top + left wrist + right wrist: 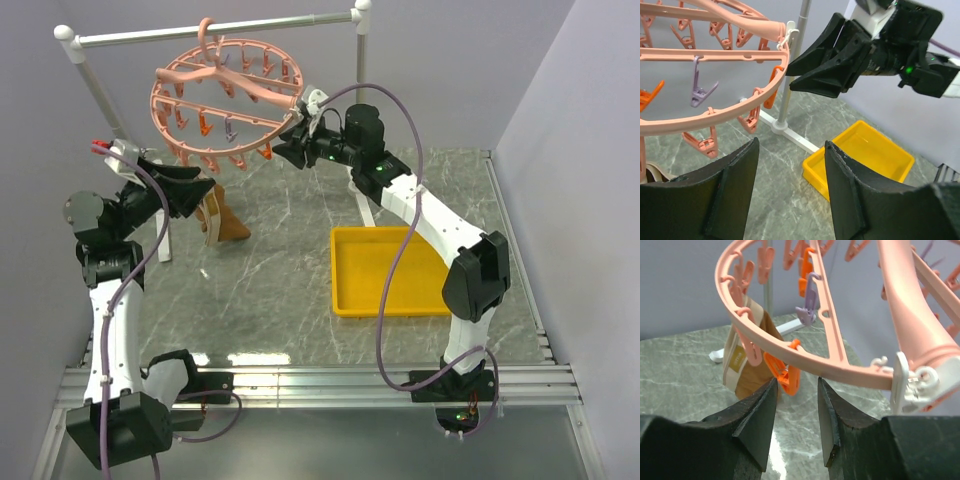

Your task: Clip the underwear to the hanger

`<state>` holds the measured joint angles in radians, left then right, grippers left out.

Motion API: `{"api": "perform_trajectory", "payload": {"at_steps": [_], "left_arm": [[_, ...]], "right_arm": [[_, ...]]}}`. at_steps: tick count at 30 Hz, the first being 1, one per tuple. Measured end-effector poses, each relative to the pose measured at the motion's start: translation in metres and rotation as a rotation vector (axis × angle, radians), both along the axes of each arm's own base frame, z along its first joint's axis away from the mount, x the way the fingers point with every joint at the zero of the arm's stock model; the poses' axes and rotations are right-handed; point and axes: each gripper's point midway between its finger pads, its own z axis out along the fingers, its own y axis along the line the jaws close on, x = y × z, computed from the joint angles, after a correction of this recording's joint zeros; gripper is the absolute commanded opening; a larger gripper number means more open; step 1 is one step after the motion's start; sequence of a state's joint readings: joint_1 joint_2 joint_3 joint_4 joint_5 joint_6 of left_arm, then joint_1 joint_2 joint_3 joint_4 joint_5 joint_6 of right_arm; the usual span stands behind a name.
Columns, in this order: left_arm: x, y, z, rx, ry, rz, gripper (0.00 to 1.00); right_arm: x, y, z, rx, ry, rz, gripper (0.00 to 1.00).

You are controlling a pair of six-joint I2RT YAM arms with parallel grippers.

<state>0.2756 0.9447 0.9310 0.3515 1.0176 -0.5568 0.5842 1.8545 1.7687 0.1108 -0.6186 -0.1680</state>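
The salmon-pink round hanger [225, 100] hangs by its hook from the white rail. The brown underwear [222, 222] with a tan waistband dangles under the hanger's near left rim, apparently held by a pink clip [747, 347]. My left gripper [208, 188] is open and empty, just left of the underwear. In the left wrist view [791, 145] nothing lies between its fingers. My right gripper [283, 145] is open at the hanger's right rim. In the right wrist view [797, 382] an orange clip [787, 372] hangs at its fingertips, with the underwear [747, 370] beyond.
A yellow tray [385, 270] sits on the marble table right of centre, also in the left wrist view [865, 155]. The white and grey rail [215, 30] spans the back, its post and foot [785, 130] behind the hanger. Grey walls close the left, back and right.
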Motion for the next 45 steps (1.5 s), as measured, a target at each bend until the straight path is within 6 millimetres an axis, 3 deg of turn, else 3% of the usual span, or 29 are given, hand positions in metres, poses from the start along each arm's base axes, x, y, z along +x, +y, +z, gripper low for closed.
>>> {"api": "perform_trajectory", "payload": {"at_steps": [8, 14, 18, 29, 38, 45], "left_arm": [[0.014, -0.004, -0.019, 0.008, 0.013, 0.081, 0.52], [0.035, 0.011, -0.031, 0.001, 0.030, 0.231, 0.45], [0.044, 0.011, -0.034, -0.006, 0.035, 0.262, 0.42], [0.055, -0.020, -0.089, -0.026, 0.070, 0.116, 0.52], [0.064, -0.053, -0.087, -0.013, -0.023, 0.018, 0.55], [0.083, -0.061, -0.095, -0.015, -0.028, 0.029, 0.56]], "right_arm": [[-0.010, 0.012, 0.002, 0.016, 0.017, 0.016, 0.45], [-0.005, 0.010, 0.002, 0.024, 0.038, -0.023, 0.43], [-0.001, 0.008, 0.002, 0.025, 0.038, -0.048, 0.40], [-0.006, 0.008, -0.001, 0.037, 0.087, -0.040, 0.34], [-0.018, 0.005, 0.009, 0.053, 0.124, -0.019, 0.32], [-0.022, 0.003, 0.013, 0.055, 0.136, -0.017, 0.31]]}}
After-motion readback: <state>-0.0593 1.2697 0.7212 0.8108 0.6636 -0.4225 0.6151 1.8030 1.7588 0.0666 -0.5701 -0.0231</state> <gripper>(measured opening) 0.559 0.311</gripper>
